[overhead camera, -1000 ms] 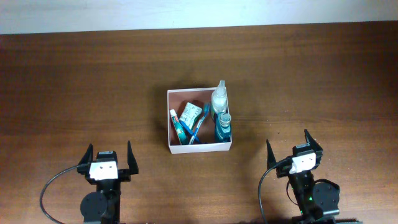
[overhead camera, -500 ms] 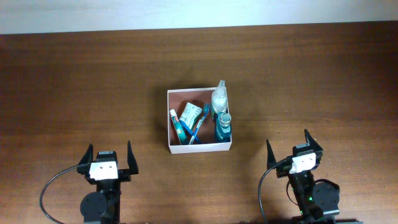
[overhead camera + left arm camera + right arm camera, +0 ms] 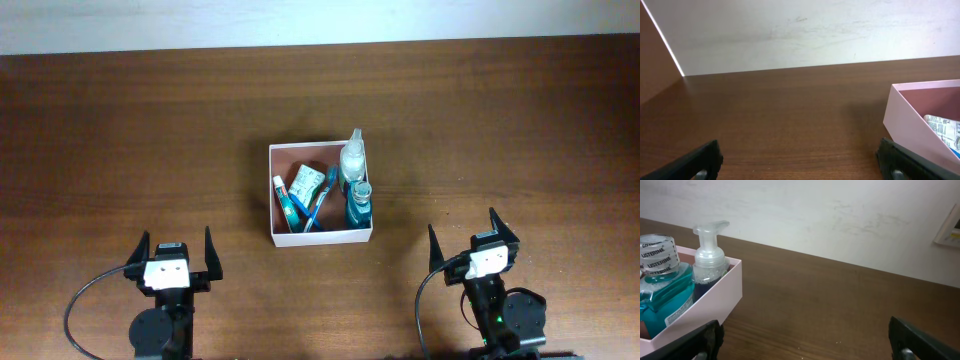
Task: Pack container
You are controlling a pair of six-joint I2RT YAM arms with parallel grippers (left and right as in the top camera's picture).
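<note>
While agape, left hand (image 3: 177, 234) and right hand (image 3: 462, 222) apart from container (image 3: 320, 238).

"LISTERINE" — mouthwash bottle cap (image 3: 657, 255)

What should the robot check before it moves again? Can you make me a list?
1. Container flat on the table: ok.
2. Mouthwash and pump bottle standing inside: ok.
3. Toothpaste, toothbrush and packet lying inside: ok.
4. Left gripper open and empty: ok.
5. Right gripper open and empty: ok.
6. Bottle caps on tight: cannot tell.
</note>
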